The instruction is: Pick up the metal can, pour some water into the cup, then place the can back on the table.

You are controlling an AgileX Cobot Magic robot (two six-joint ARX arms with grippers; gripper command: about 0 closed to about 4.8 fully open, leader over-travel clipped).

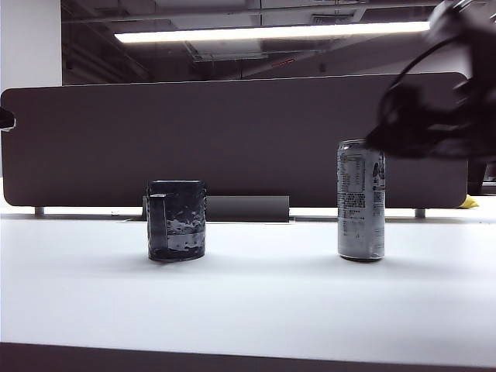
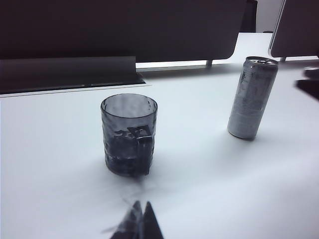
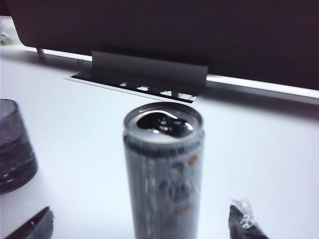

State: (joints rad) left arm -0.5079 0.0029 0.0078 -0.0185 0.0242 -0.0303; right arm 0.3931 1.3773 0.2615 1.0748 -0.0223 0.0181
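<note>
Cup stands left on the table, can upright well to its right, divider panel behind both.

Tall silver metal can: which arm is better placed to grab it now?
Right. The right gripper is open with the tall silver metal can just ahead of its fingertips. The left gripper is shut, nearer the dark dimpled cup.

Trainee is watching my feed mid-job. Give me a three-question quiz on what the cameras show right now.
1. True or false: the metal can stands upright on the table.
2. The right gripper is: A) shut on the can B) open, fingertips still short of the can C) over the cup.
3. Fill in: the left gripper sits near the ___, fingers together.

Key: 1 true; 2 B; 3 cup.
</note>
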